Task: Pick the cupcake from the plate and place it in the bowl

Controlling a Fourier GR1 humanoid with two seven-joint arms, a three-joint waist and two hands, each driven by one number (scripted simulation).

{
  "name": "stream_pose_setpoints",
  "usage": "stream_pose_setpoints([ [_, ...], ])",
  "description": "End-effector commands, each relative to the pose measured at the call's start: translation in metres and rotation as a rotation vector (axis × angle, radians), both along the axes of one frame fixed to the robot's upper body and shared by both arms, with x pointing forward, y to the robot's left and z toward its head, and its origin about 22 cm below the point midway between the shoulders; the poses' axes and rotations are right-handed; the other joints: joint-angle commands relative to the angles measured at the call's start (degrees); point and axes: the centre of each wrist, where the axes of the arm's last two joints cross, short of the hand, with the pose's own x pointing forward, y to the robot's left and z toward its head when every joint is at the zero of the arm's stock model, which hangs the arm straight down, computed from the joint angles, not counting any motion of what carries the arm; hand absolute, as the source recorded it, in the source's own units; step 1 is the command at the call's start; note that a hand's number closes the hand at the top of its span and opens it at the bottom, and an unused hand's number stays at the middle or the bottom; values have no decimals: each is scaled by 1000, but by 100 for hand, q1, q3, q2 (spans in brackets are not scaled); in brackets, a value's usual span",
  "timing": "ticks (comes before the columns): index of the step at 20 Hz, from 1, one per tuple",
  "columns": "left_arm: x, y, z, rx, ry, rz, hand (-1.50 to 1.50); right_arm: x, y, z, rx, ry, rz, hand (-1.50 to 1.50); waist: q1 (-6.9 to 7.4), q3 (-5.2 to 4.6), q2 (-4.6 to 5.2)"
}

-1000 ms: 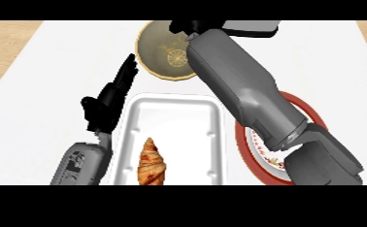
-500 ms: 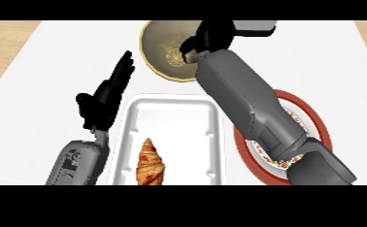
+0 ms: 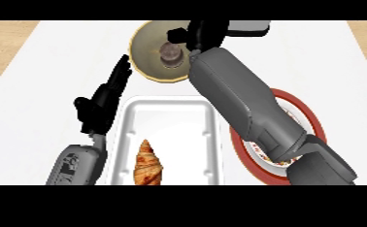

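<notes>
In the head view, the cupcake (image 3: 170,55) now sits in the bowl (image 3: 147,39). Half a second ago the right hand (image 3: 195,33) covered it. Now that hand is just past it, by the bowl's far rim, fingers a bit curled and holding nothing. So the job looks done. The plate (image 3: 309,119) has no cupcake. The left hand (image 3: 100,104) rests open beside the tray (image 3: 125,138) with 1 croissant (image 3: 147,165).

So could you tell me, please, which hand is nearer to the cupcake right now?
The right hand. It is over the bowl, right beside the cupcake sitting inside. The left hand rests open outside the bowl, lower left of it.
</notes>
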Motion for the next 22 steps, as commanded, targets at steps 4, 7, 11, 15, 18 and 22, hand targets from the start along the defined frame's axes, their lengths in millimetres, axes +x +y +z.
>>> stream_pose_setpoints([
  [4, -8, 9, -10, 3, 18, 33, 0, -10, 10, 7, 236, -103, -34, -150, -206, 1, -46],
  [7, -22, 17, -21, 5, 16, 40, 0, -23, 15, 6, 316, -112, -5, -150, -248, 1, -81],
  [11, -19, 35, -18, 4, 16, 74, 0, -40, 21, 6, 374, -119, 52, -150, -371, 2, -96],
  [15, -9, 13, -6, -21, 25, 76, 0, -74, 21, -28, 398, -134, 124, -150, -466, 4, -108],
  [18, -20, 11, -14, 1, 35, 82, 0, -90, 14, -36, 397, -100, 154, -150, -516, 5, -113],
  [22, -11, 10, -20, 2, 8, 70, 0, -92, 16, -33, 365, -103, 164, -150, -455, 2, -84],
])
